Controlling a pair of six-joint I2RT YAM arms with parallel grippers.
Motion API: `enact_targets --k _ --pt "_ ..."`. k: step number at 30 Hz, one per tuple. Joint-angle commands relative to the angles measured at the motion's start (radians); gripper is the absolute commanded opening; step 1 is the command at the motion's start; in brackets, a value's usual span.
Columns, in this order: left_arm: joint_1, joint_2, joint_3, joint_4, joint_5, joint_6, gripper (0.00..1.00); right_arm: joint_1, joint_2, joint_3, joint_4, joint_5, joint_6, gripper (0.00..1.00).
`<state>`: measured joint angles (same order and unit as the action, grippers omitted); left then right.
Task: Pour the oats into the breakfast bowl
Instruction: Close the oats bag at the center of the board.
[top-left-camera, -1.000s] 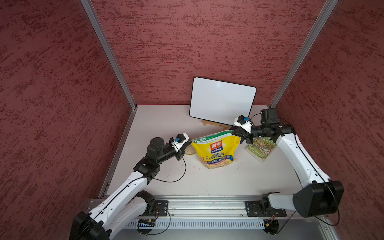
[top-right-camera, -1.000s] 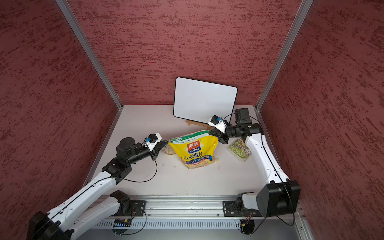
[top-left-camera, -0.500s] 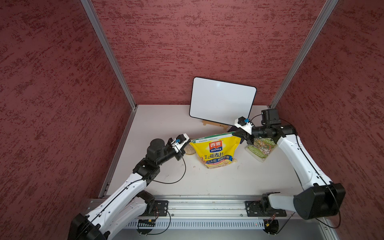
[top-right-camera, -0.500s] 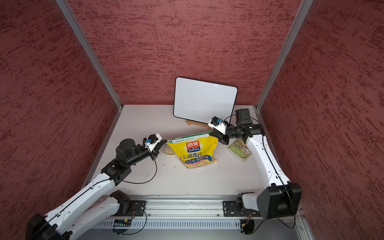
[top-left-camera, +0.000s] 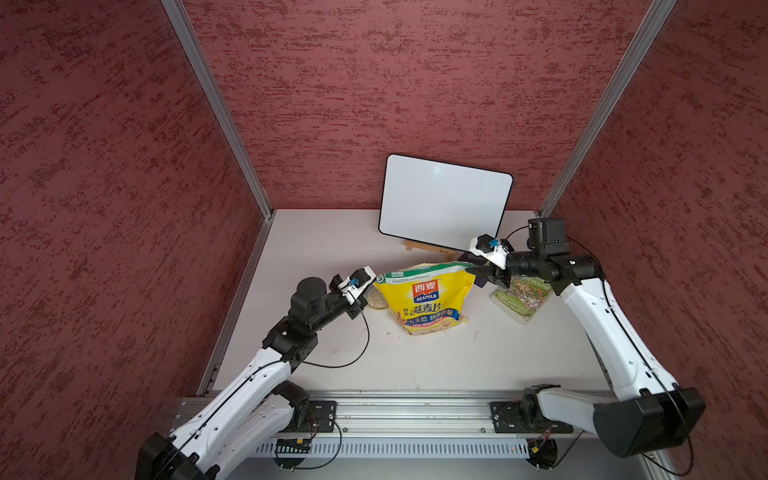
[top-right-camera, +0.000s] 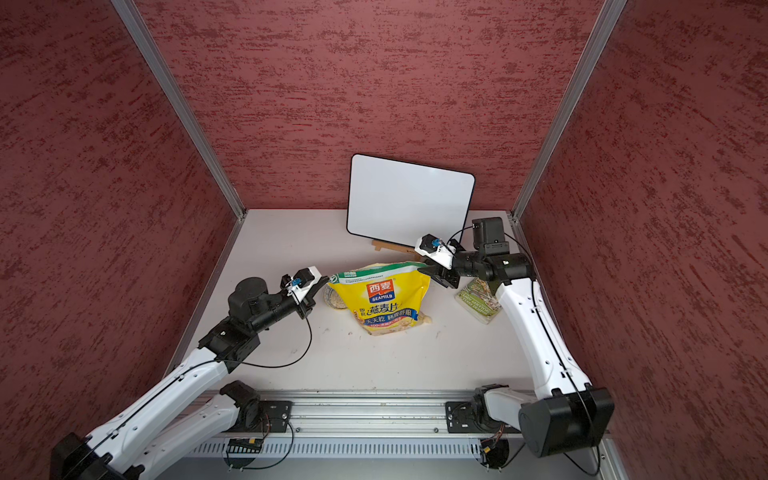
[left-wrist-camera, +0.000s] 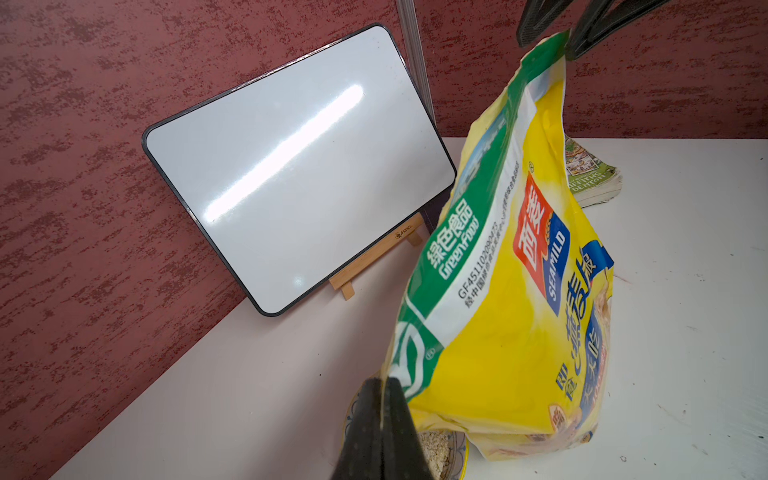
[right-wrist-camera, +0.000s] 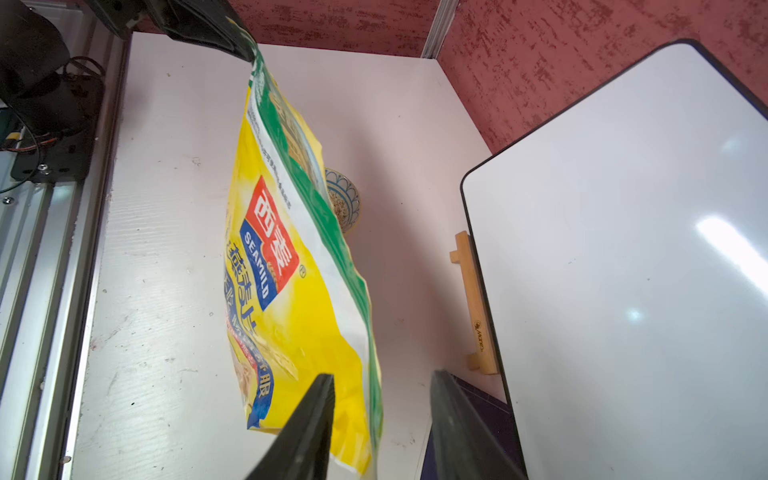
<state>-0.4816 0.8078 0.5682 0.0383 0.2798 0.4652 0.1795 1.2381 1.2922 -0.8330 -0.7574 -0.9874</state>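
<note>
Oats (left-wrist-camera: 434, 451) already lie in the breakfast bowl (right-wrist-camera: 351, 199), so pouring looks finished. The bowl sits just below the left gripper (left-wrist-camera: 383, 384), whose jaws pinch one top corner of the yellow pouch (top-left-camera: 424, 299) standing on the tabletop (top-left-camera: 415, 365). The right gripper (right-wrist-camera: 381, 374) has its jaws apart, with the other corner loose between them. Next, the left jaws should let go without toppling the pouch.

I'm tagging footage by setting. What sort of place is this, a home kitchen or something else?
Most likely a robotics test booth, not a kitchen: red panel walls framed by aluminium posts, a left arm and right arm mounted on a metal rail, and props like an oat pouch and whiteboard.
</note>
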Motion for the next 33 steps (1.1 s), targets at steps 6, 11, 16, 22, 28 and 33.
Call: enact_targets --k 6,11,16,22,28,33 --pt "0.006 -0.038 -0.002 0.09 -0.003 0.012 0.0 0.181 0.168 0.211 -0.084 0.108 -0.077 0.94" --pt "0.005 -0.042 -0.007 0.092 -0.001 0.013 0.0 0.266 0.296 0.311 -0.152 0.13 -0.105 0.98" --pt "0.005 -0.051 -0.015 0.101 -0.007 0.014 0.0 0.3 0.386 0.388 -0.229 0.108 -0.113 0.92" --pt "0.005 -0.063 -0.031 0.117 -0.022 0.017 0.0 0.306 0.423 0.42 -0.295 0.142 -0.107 0.54" --pt "0.005 -0.078 -0.049 0.126 -0.042 0.024 0.0 0.304 0.405 0.439 -0.312 0.149 -0.103 0.29" --pt "0.005 -0.091 -0.054 0.126 -0.052 0.025 0.0 0.304 0.405 0.441 -0.331 0.187 -0.107 0.23"
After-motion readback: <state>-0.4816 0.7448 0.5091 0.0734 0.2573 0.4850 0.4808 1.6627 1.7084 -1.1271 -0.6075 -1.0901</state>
